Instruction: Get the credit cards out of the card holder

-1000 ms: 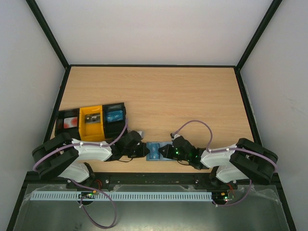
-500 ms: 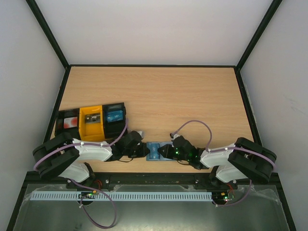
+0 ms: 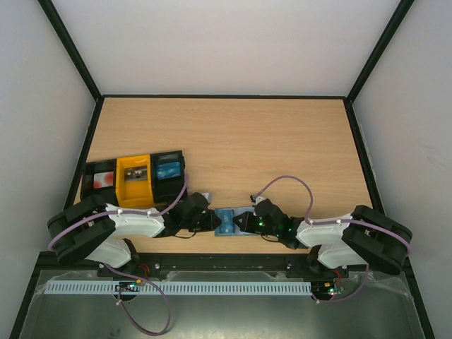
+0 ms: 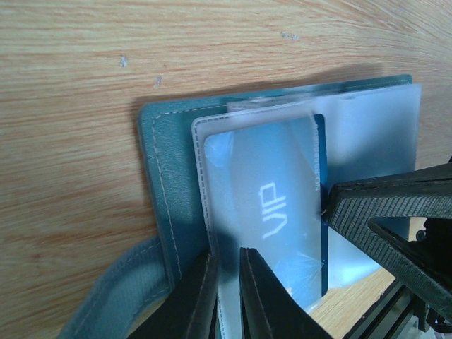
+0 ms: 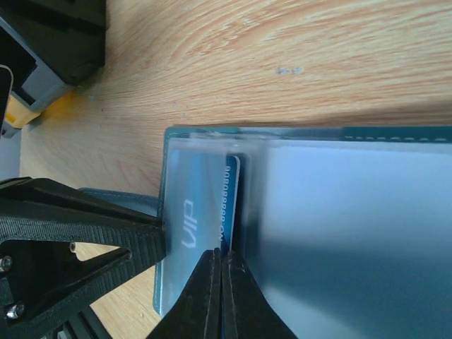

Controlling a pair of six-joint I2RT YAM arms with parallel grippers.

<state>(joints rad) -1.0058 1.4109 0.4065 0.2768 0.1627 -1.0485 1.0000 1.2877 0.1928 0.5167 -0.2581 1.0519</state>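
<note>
Wood desk [image 3: 233, 141]: soft card holder [image 3: 227, 222] lies open; stiff slick VIP card [image 4: 272, 212] pinched at its edge by right pincer [image 5: 220, 272]; left pincer [image 4: 227, 275] barely parted on the sleeve edge.

Our two arms folded low, wrists pointing inward

Our left gripper [image 3: 212, 222] reaches toward three o'clock, fingers barely parted; our right gripper [image 3: 239, 222] reaches toward nine o'clock, fingers pressed together.

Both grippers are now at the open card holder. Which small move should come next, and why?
Probably the right gripper should draw back slowly, away from the left gripper. Its fingers look shut on the edge of the VIP card, which lies mostly inside a clear sleeve of the card holder, while the left gripper is slightly open at that sleeve's edge.
</note>
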